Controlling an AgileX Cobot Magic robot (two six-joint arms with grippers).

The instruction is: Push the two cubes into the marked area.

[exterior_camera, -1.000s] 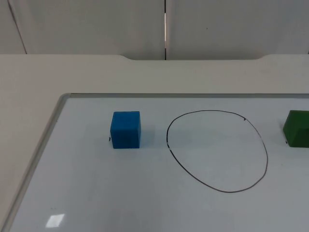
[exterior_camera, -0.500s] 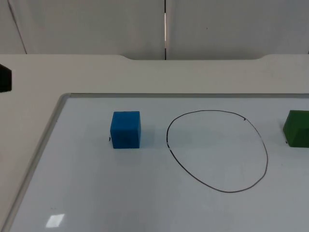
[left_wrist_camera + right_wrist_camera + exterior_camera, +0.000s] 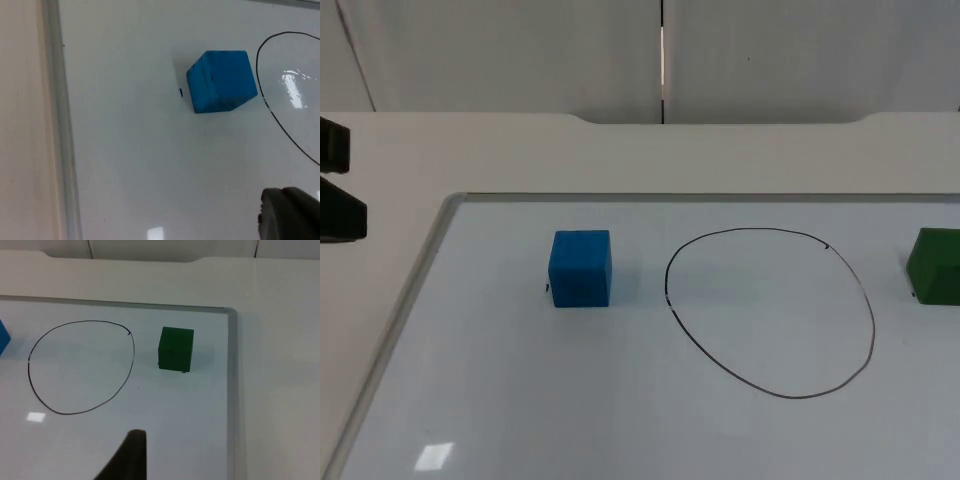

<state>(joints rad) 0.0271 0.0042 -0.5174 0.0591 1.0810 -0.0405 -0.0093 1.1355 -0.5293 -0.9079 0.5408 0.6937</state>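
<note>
A blue cube (image 3: 580, 267) stands on the whiteboard just left of the hand-drawn black oval (image 3: 770, 313). A green cube (image 3: 935, 265) stands just right of the oval, at the picture's edge. Both cubes are outside the line. My left arm (image 3: 340, 215) reaches in at the far left, beyond the board's frame and well left of the blue cube. Its wrist view has the blue cube (image 3: 222, 80) ahead of the left gripper (image 3: 289, 216), which is shut on nothing. The right wrist view looks down on the green cube (image 3: 176, 349) and oval (image 3: 82, 367); one right fingertip (image 3: 129, 452) hangs apart from them, jaws open.
The whiteboard has a raised grey frame (image 3: 410, 300) along its left and far (image 3: 700, 197) sides, and its right side (image 3: 231, 390) runs close to the green cube. Beige table top surrounds it, ending at the grey partition wall (image 3: 520, 50).
My left arm has come into the top view at the left edge and its gripper has shut. Neither cube has moved.
</note>
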